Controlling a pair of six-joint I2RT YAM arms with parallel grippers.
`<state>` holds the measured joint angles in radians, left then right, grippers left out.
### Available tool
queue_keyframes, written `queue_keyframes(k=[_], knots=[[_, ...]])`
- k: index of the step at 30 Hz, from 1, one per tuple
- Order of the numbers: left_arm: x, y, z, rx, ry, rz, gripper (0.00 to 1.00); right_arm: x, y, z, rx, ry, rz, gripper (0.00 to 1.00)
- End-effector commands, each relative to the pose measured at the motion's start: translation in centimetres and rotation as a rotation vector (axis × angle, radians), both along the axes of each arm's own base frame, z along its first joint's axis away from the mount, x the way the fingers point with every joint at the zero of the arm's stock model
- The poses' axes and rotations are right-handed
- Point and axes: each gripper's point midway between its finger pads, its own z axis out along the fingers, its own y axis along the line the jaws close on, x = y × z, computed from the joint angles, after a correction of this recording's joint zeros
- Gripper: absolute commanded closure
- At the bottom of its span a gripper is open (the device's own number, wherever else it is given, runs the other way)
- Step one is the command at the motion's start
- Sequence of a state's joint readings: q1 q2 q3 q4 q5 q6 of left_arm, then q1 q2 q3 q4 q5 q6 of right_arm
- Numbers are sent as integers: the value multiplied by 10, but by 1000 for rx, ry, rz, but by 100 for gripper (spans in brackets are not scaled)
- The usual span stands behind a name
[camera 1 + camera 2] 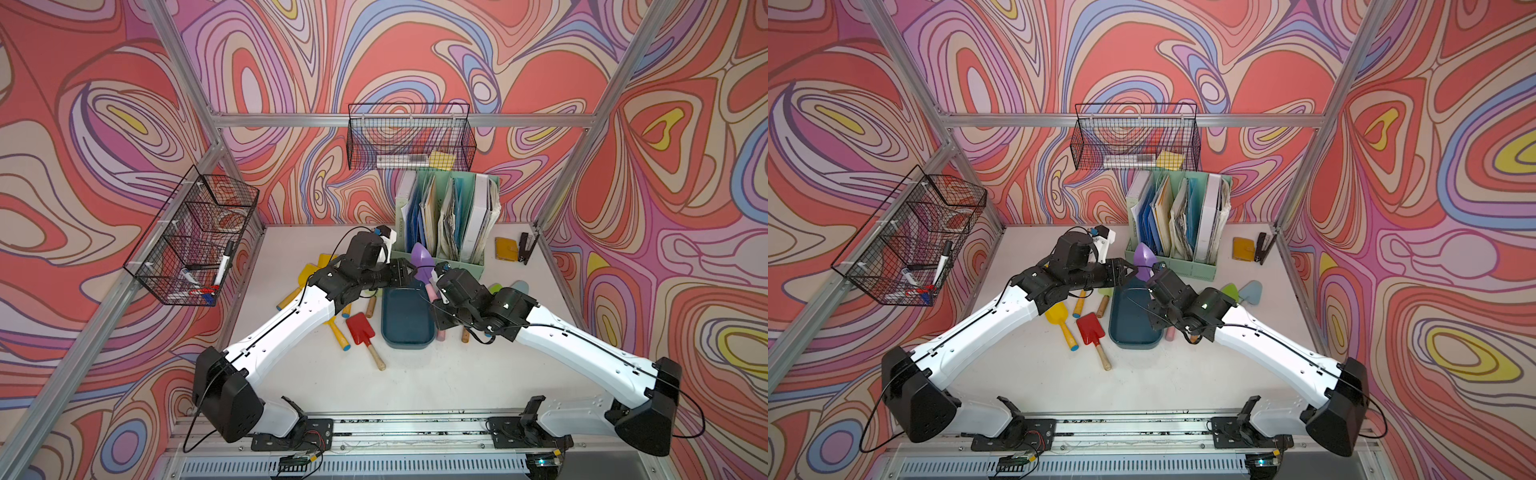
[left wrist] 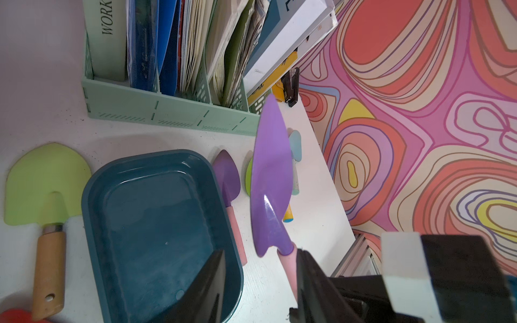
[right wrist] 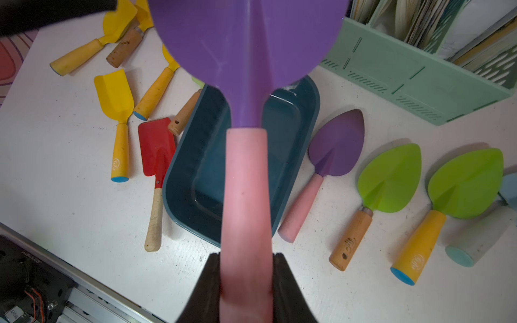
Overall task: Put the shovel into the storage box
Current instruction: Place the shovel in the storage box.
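Purple-bladed shovel (image 3: 246,56), probably light and stiff, you take best by its pink handle (image 3: 246,181), where your right hand (image 3: 246,258) grips; your left hand (image 2: 261,251) is closing.

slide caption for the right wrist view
Right gripper clamps the purple shovel by its pink handle near the storage box.
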<state>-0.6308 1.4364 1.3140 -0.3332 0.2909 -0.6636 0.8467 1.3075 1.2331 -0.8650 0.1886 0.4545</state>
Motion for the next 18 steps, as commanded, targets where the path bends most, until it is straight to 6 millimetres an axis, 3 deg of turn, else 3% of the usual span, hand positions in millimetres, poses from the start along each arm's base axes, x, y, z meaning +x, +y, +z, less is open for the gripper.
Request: queue_keyframes(k=[1, 7, 18], knots=[[8, -5, 4, -21, -34, 19, 60, 2, 10, 3, 28, -11, 6, 100], [10, -9, -7, -16, -3, 12, 68, 1, 12, 2, 38, -9, 7, 100], [17, -14, -9, -34, -16, 16, 86, -3, 14, 5, 57, -8, 13, 100]])
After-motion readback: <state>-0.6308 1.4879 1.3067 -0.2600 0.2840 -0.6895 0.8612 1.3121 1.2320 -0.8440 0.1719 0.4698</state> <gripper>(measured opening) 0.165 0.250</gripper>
